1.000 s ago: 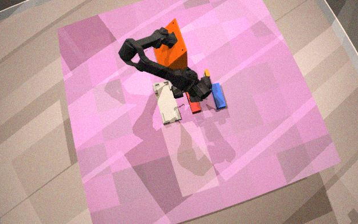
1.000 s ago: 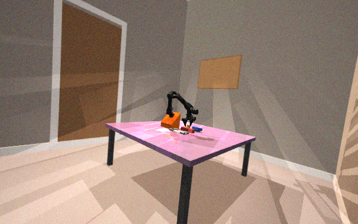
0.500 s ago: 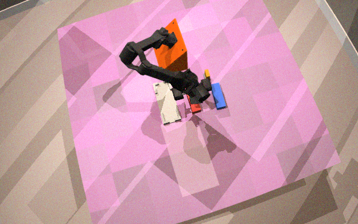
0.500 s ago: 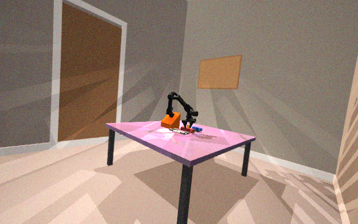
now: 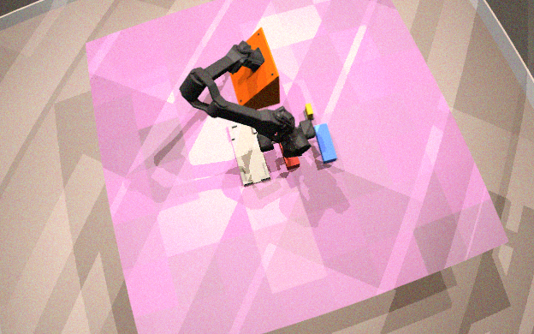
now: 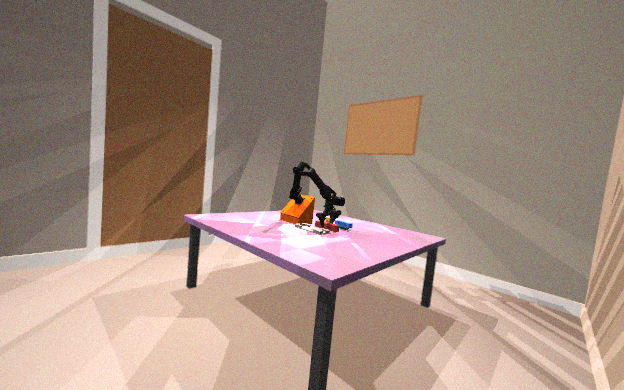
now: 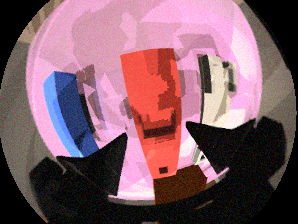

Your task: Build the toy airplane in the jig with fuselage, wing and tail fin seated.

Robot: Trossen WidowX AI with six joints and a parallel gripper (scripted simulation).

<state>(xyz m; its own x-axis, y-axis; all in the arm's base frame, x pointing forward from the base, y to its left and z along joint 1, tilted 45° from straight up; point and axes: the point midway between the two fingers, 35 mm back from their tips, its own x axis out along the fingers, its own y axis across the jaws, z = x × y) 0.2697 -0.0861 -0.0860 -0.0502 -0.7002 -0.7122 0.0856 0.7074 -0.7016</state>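
The red fuselage point(image 5: 293, 163) point(image 6: 333, 227) point(image 7: 150, 80) lies on the table, with a dark socket on top and a small one near its narrow tail end. My gripper point(image 6: 327, 223) point(image 7: 157, 130) is open and empty, low over the fuselage, one finger on each side of it. The cream jig point(image 5: 251, 158) point(image 7: 215, 102) lies beside it, with no part in it that I can see. The blue wing point(image 5: 326, 143) point(image 6: 344, 225) point(image 7: 65, 107) lies on the fuselage's other side. The yellow tail fin point(image 5: 309, 110) stands near the wing's end; it is not visible in the wrist view.
The orange wedge-shaped base point(image 5: 268, 87) point(image 6: 297, 212) carries the arm at the back of the pink table point(image 5: 356, 240) point(image 6: 266, 240). The arm point(image 5: 245, 116) reaches over the near end of the jig and hides part of the fuselage in the top view.
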